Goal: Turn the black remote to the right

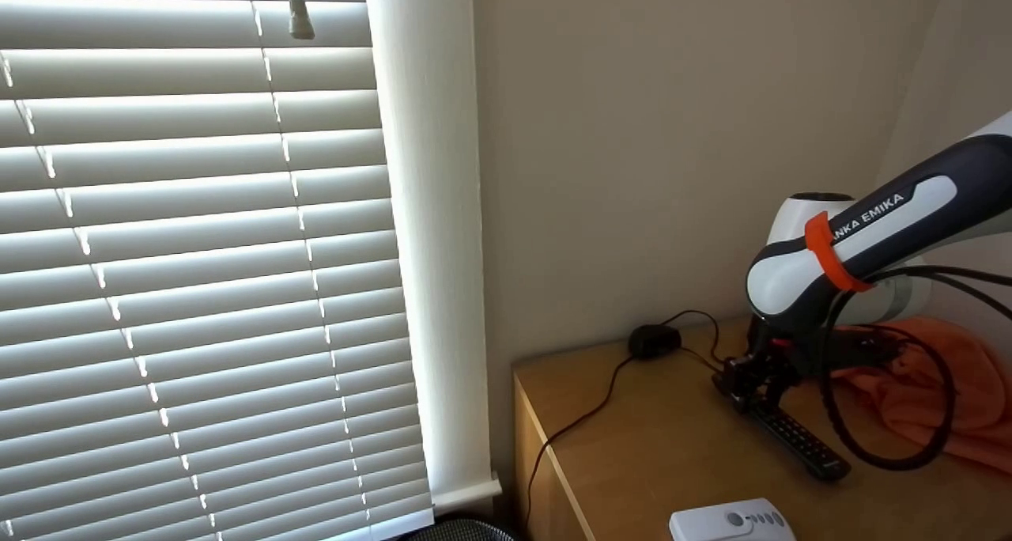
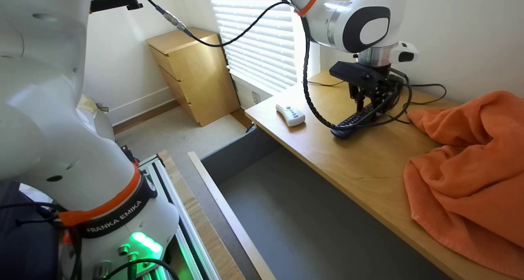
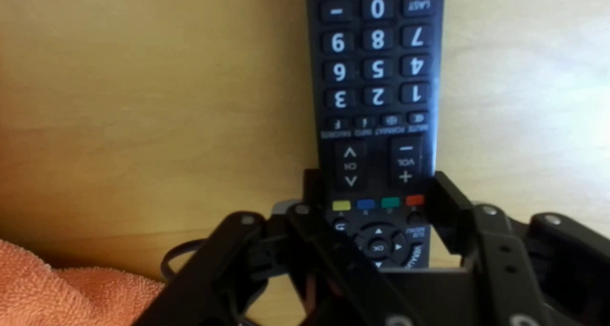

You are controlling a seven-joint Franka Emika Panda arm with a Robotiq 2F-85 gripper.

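The gripper (image 3: 379,191) pinched the black remote (image 3: 377,85) by its long edges; an orange towel (image 2: 470,169) lay near them on the desk (image 2: 364,165).

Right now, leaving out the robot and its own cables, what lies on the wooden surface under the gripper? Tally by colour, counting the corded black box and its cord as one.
Black: 2 (black remote, corded black box)
White: 1 (white device with buttons)
Orange: 1 (orange cloth)
Total: 4

Blinds (image 1: 198,217) backlit; wall (image 1: 680,130) dim; glare on tabletop (image 3: 548,97).
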